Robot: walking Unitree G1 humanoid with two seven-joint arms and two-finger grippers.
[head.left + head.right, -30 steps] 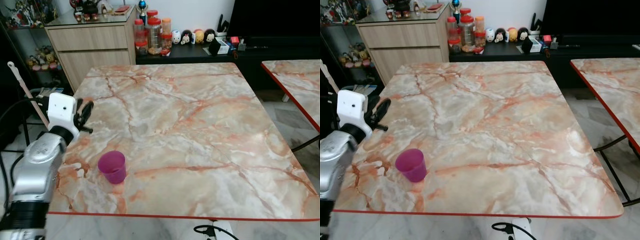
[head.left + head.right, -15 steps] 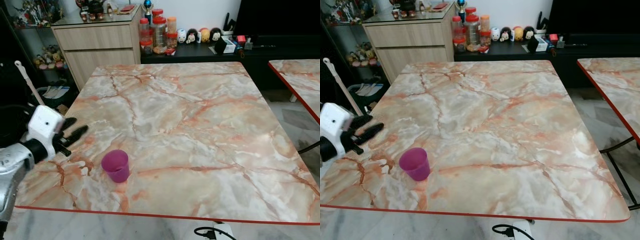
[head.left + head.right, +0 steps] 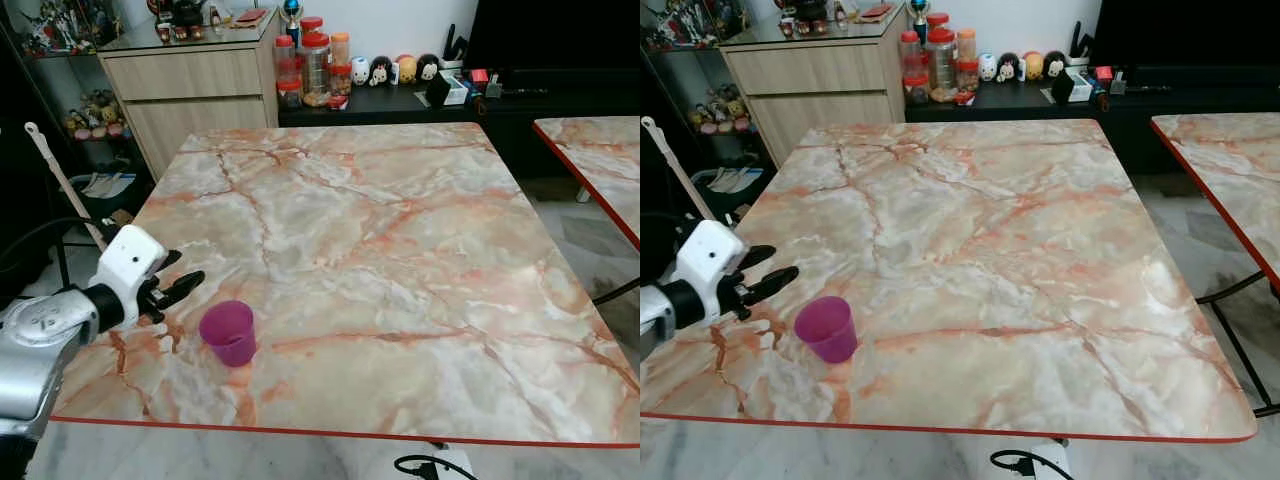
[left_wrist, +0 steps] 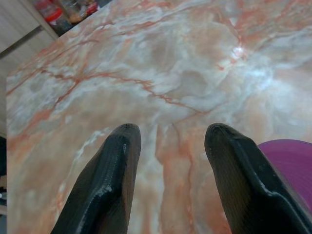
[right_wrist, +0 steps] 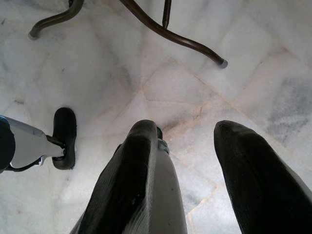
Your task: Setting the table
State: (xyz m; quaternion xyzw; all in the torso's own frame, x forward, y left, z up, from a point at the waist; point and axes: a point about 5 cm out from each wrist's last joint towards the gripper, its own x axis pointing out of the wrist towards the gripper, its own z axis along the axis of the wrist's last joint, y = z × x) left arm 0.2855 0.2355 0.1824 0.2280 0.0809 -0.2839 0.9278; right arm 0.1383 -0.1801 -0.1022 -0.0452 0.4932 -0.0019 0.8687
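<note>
Purple cup [image 3: 228, 332]: 1 | left end effector [image 3: 178, 284]: spread, beside | marble table [image 3: 400, 250]: 2

- The table [image 3: 400, 250] is patterned in cream and grey marble with orange-red veins, and a red edge is seen along its rim.
- The cup [image 3: 228, 333] is coloured magenta-purple throughout.
- The left gripper [image 3: 178, 284] is fitted with glossy black fingers [image 4: 112, 180], behind which a white wrist block and a silver arm are seen.
- The right gripper [image 5: 185, 146] is likewise black-fingered.
- The floor [image 5: 97, 73] is tiled in pale grey-white marble with darker grey streaks.
- The cabinet [image 3: 190, 90], at 11 o'clock, is finished in light wood grain.
- The jars [image 3: 312, 68], at 12 o'clock, are topped with red and orange lids.
</note>
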